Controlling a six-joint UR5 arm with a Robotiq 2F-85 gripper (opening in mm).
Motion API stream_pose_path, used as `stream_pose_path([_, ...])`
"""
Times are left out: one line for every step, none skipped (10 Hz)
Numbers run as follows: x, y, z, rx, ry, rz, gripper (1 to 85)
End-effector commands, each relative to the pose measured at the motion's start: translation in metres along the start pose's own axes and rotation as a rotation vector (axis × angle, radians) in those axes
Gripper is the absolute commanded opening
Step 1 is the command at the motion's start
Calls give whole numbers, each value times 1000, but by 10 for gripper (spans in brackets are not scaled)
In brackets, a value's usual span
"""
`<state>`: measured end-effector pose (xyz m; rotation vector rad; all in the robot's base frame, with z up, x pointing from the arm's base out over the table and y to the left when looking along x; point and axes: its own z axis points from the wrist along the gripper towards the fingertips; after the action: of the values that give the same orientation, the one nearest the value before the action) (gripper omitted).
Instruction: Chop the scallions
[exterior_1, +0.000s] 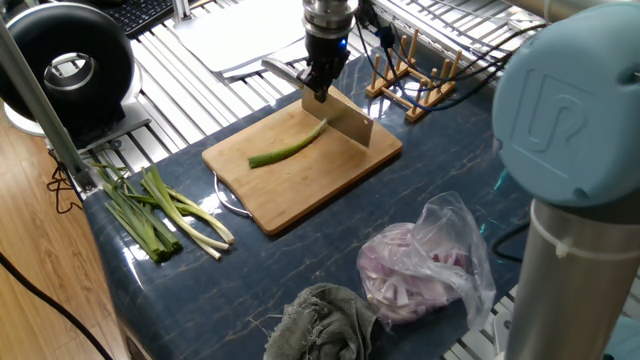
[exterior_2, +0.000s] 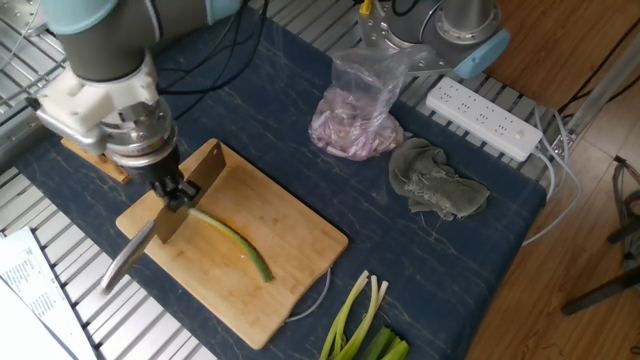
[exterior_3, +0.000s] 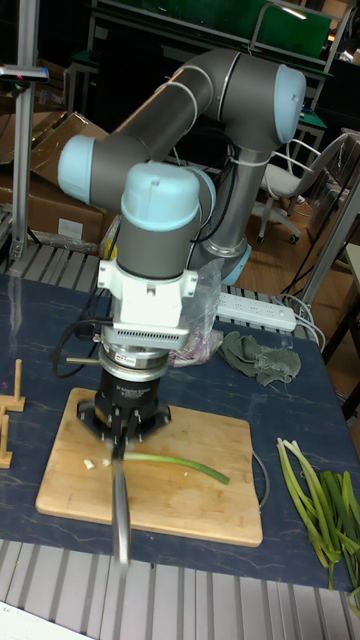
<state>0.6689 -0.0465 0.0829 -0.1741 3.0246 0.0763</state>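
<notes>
One scallion stalk (exterior_1: 288, 148) (exterior_2: 236, 244) (exterior_3: 176, 462) lies across the wooden cutting board (exterior_1: 290, 190) (exterior_2: 290, 240) (exterior_3: 190, 510). My gripper (exterior_1: 317, 86) (exterior_2: 174, 192) (exterior_3: 124, 436) is shut on a cleaver-style knife (exterior_1: 343, 120) (exterior_2: 197, 178) (exterior_3: 121, 505). The blade stands edge-down at the stalk's pale end. A small pale cut bit (exterior_3: 88, 463) sits on the board beside the blade. A bundle of whole scallions (exterior_1: 160, 214) (exterior_2: 362, 325) (exterior_3: 322, 500) rests on the dark table off the board.
A plastic bag of pink onion slices (exterior_1: 420, 265) (exterior_2: 352, 118) and a crumpled grey cloth (exterior_1: 322, 320) (exterior_2: 436, 186) (exterior_3: 262, 360) lie on the table. A wooden rack (exterior_1: 412, 82) stands behind the board. A power strip (exterior_2: 484, 116) and a black round device (exterior_1: 66, 66) sit at the edges.
</notes>
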Motion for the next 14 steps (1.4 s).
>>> stream_pose_path([-21,7,-16,-9,-9,27,13])
stream_pose_path([-19,10,-15,-4,1,29,13])
stream_pose_path([-15,12,-17,4,13,36,13])
stream_pose_path([-12,13,-17,4,13,36,13])
stream_pose_path([-8,17,-17,-1,15,47,13])
stream_pose_path([-5,21,-17,-9,21,64,13])
stream_pose_path([-1,21,-18,-9,27,74,13])
stream_pose_path([4,22,-18,-25,30,83,13])
stream_pose_path([10,17,-16,-22,29,75,13])
stream_pose_path([15,17,-14,-31,26,75,13])
stream_pose_path([18,14,-11,-21,23,69,13])
stream_pose_path([21,14,-8,-21,18,71,13])
stream_pose_path([22,14,-6,-17,12,72,13])
stream_pose_path([22,15,-5,-19,11,75,13])
